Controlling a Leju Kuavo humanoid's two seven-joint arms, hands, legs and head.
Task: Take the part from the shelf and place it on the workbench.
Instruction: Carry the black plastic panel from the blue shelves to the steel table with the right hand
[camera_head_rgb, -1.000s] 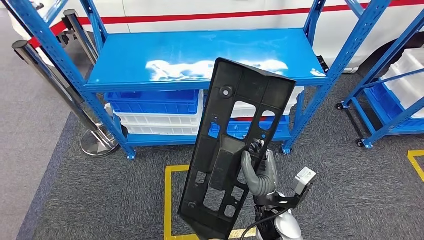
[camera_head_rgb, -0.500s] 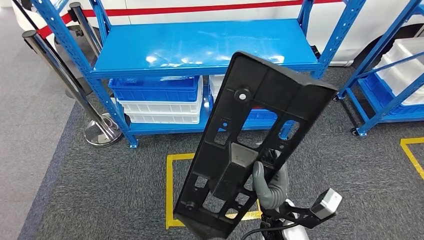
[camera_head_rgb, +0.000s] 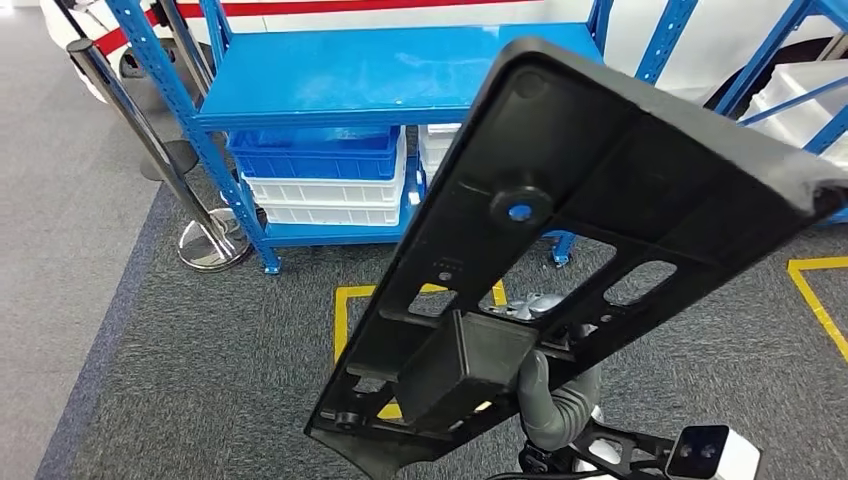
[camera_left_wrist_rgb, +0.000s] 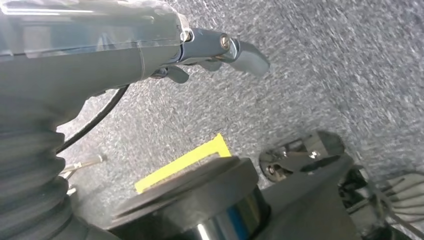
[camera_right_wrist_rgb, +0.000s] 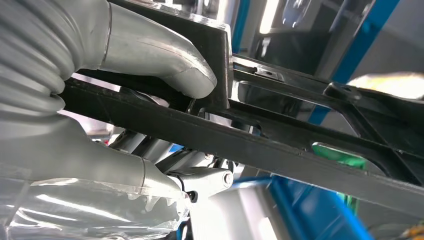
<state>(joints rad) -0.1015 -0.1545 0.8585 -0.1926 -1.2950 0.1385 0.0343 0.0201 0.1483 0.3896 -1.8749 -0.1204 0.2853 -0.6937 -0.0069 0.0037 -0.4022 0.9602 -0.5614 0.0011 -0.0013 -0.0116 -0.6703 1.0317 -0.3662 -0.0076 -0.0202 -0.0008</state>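
- Head view: part (camera_head_rgb: 600, 200) now looms much bigger and nearer the cam than 1 s ago, far end raised toward 2 o'clock, covering more of the blue shelf (camera_head_rgb: 380, 70). Whole scene has slid too, so cam is moving; shelf prob hasn't.
- Means: part is off the shelf and in carry; workbench not seen yet, so placing is still ahead, I'd judge.
- Long axis runs 7 to 2 o'clock, wide end up/far, narrow end low near the yellow floor marking (camera_head_rgb: 345, 330). Ribbed face w/ boxy boss faces cam.
- Right hand (camera_head_rgb: 555, 400) grips part near its lower third, thumb wrapped on a rib.
- Left wrist view: left hand (camera_left_wrist_rgb: 220, 50) hangs over grey carpet (camera_left_wrist_rgb: 325, 75), holds nothing; fingers look part-curled, can't tell open vs closed.
- Right wrist view: thumb (camera_right_wrist_rgb: 160, 55) clamps the black frame against fingers (camera_right_wrist_rgb: 150, 150) underneath, grip looks firm.
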